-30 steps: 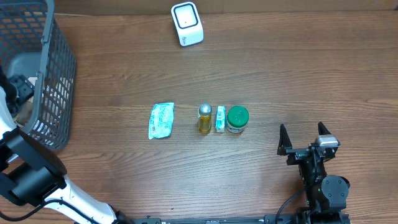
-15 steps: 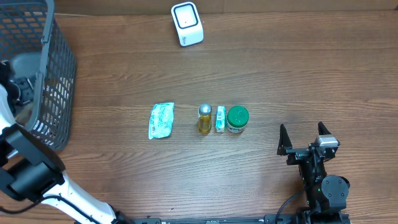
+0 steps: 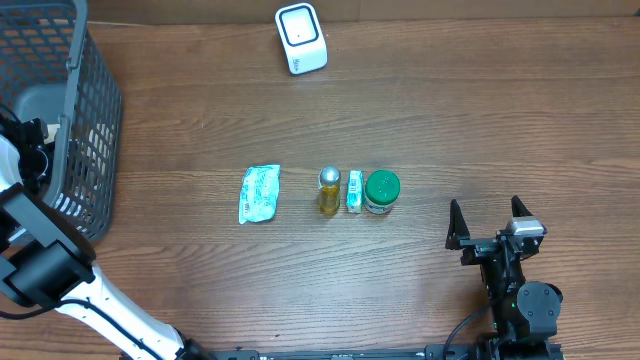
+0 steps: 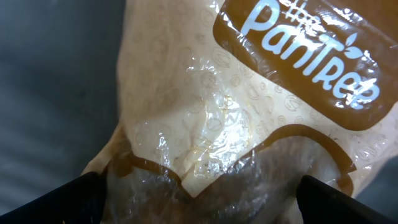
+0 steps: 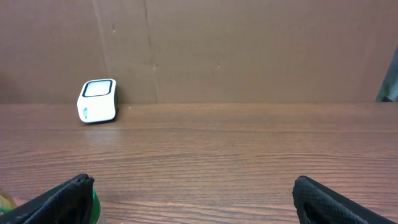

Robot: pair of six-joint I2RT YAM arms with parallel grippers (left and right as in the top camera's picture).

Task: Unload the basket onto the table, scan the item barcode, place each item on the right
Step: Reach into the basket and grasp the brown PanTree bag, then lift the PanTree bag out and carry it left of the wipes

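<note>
A tan and brown plastic snack bag [image 4: 249,106] fills the left wrist view. My left gripper [image 4: 199,196] stands open just over it, one dark finger at each lower corner and the bag's brown end between them. From overhead, that gripper [image 3: 33,140] is down inside the grey wire basket [image 3: 95,130] at the far left, and the bag is hidden there. The white barcode scanner [image 3: 300,38] stands at the table's back edge, and it also shows in the right wrist view, scanner [image 5: 97,101]. My right gripper [image 3: 485,212] rests open at the front right, holding nothing.
A row lies mid-table: a teal packet [image 3: 259,192], a yellow bottle with a silver cap [image 3: 328,190], a small green and white box [image 3: 354,190] and a green-lidded jar [image 3: 381,191]. The jar's lid [image 5: 94,205] peeks beside my right gripper's left finger.
The left gripper has moved well down inside the basket. The right arm and the row of items on the table have not moved.
</note>
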